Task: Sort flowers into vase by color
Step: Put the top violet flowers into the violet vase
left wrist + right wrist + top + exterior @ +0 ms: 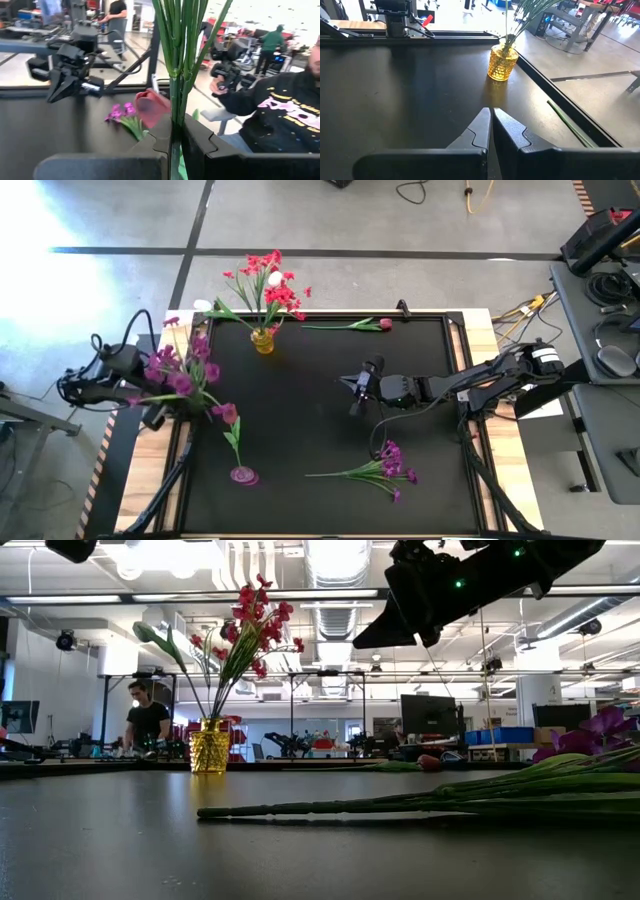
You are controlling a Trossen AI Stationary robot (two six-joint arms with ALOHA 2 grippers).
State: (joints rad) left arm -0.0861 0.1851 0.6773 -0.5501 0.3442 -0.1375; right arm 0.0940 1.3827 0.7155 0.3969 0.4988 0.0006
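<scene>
My left gripper (160,412) (172,131) is at the table's left edge, shut on a bundle of green stems. The bundle's purple blooms (180,370) spread above it. A pink bloom (225,412) (150,107) sits beside the fingers, and its stem runs to a small pink vase (243,475). A yellow vase (263,340) (501,62) at the far left holds red sprigs and a white bud (274,278). One purple sprig (375,472) lies on the mat near the near edge. A red-pink flower (350,325) lies by the far edge. My right gripper (352,392) (491,117) hangs shut over mid-mat. My left gripper pinches several green stems (174,100) between its two fingers, which lie across them. The stems rise past the fingertips, and the purple blooms are held off the mat. The pink-bloomed sprig is not in the hold.
The black mat (300,430) has a raised frame on a wooden table. Bare mat lies between the two vases and under my right arm. People and benches show in the room beyond, with one seated person (280,115) close to the table.
</scene>
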